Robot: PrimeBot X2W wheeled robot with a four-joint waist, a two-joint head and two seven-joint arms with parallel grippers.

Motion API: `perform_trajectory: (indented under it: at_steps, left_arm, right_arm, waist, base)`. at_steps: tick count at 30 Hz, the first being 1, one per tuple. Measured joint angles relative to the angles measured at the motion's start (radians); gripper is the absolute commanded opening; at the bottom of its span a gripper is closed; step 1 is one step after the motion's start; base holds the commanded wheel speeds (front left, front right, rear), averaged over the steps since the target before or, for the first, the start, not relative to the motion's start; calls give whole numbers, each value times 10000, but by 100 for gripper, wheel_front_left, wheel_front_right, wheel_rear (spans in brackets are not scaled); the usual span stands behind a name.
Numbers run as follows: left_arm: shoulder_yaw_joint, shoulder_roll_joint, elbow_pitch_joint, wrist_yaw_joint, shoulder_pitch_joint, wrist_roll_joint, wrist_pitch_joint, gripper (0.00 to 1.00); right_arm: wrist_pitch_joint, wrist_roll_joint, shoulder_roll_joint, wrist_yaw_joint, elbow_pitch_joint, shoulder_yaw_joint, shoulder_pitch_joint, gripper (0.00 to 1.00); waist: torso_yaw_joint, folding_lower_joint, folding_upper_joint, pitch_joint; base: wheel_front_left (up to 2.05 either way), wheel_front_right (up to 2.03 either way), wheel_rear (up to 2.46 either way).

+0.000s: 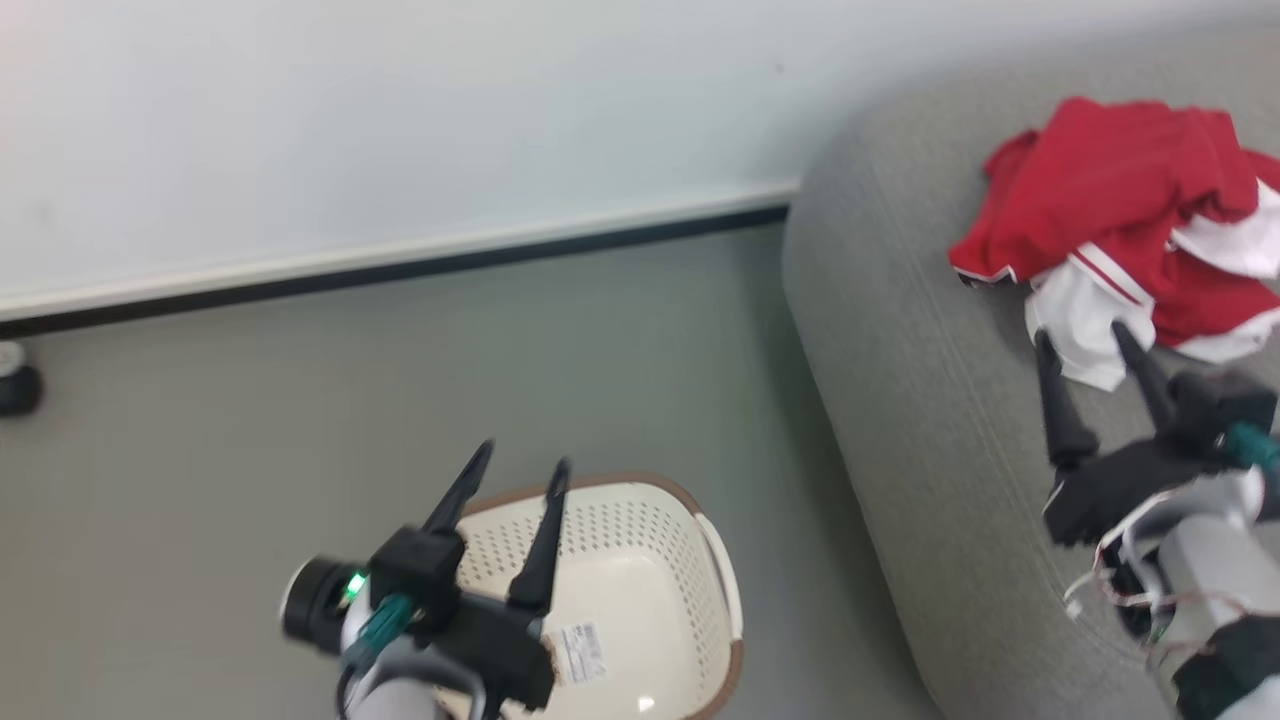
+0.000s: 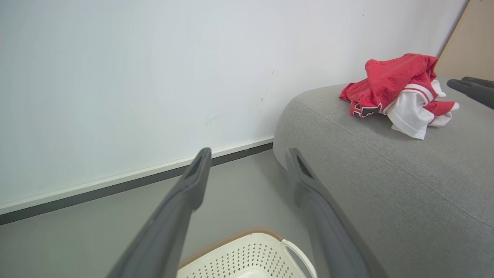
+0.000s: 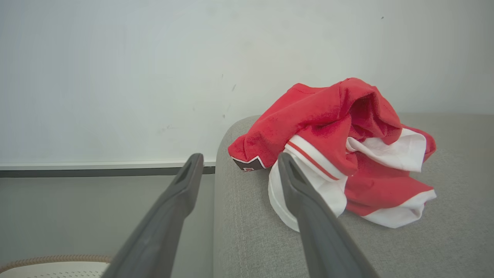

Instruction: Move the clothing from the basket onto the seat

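The clothing (image 1: 1120, 210), a crumpled heap of red jerseys with white striped panels, lies on the grey seat (image 1: 930, 330) near its left end; I also see the clothing (image 2: 393, 88) (image 3: 339, 139) in both wrist views. The cream perforated basket (image 1: 640, 590) with its brown rim stands on the floor left of the seat, and what shows of its inside holds no clothes. My left gripper (image 1: 523, 458) hangs open above the basket, holding nothing. My right gripper (image 1: 1085, 335) is open over the seat, its fingertips just short of the clothing's white edge.
A white wall with a dark baseboard (image 1: 400, 265) runs behind the grey floor (image 1: 300, 420). A dark wheel-like object (image 1: 15, 385) sits at the far left by the wall. A beige panel (image 2: 474, 38) stands behind the seat.
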Motion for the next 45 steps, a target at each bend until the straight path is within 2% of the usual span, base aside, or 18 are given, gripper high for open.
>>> perform_trajectory:
  at_steps: [10,16,20,33,45]
  left_arm:
    - [761,523,-67,217,1486,-265,-157,100]
    - [1204,742,-430,305,2311,-291,-201,100]
    - [1551,861,-702,316,2831,-291,-245,100]
    - [2412,986,-1446,391,3722,-121,-253,100]
    - [2844,865,-1778,399,4100,251,-255,100]
  right_arm:
    - [2,-4,351,-512,-1649,-86,1955,100]
    - [2,-290,612,-1012,-2876,-25,3111,100]
    - [0,-414,786,-1191,-3638,-4,3791,100]
    - [0,-508,934,-1482,-5193,-431,5702,100]
    - [0,-535,1110,-1613,-5835,-909,6500,100]
  waist:
    - [1031,0,0,-1153]
    - [1565,1,0,-1704]
    - [1804,1,-1,-1991]
    - [1937,2,1,-2210]
    - [1832,2,1,-2146]
  base:
    - [0,0,0]
    - [0,0,0]
    - [0,0,0]
    - [0,0,0]
    - [0,0,0]
